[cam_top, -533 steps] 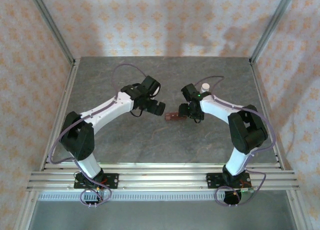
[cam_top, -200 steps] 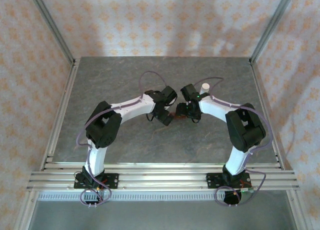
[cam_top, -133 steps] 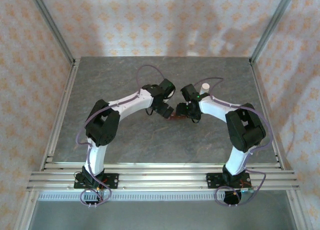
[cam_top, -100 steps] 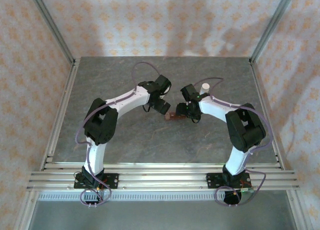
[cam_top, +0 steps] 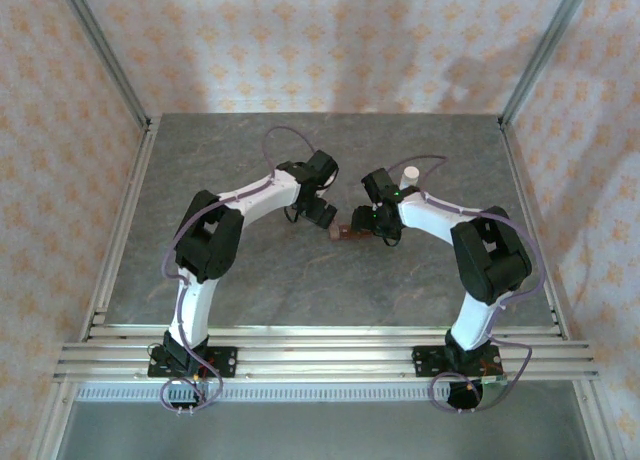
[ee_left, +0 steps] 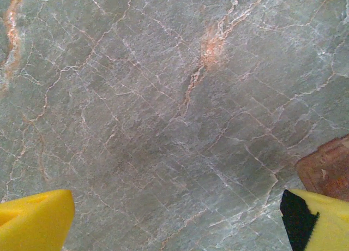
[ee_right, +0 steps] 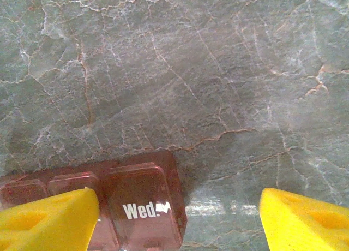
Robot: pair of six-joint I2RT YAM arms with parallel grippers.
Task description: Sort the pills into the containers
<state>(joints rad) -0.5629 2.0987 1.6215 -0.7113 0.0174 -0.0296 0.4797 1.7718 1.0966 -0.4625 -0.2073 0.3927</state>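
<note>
Containers (ee_right: 143, 207) on table (ee_right: 218, 71), right tool (ee_right: 177, 202) open above

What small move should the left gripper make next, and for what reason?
Probably slide toward the pill box until it sits between the fingers. The left gripper is open over bare table, the box lies just beside one finger, and the Wed. lid looks shut, so steadying the box seems needed first.
</note>
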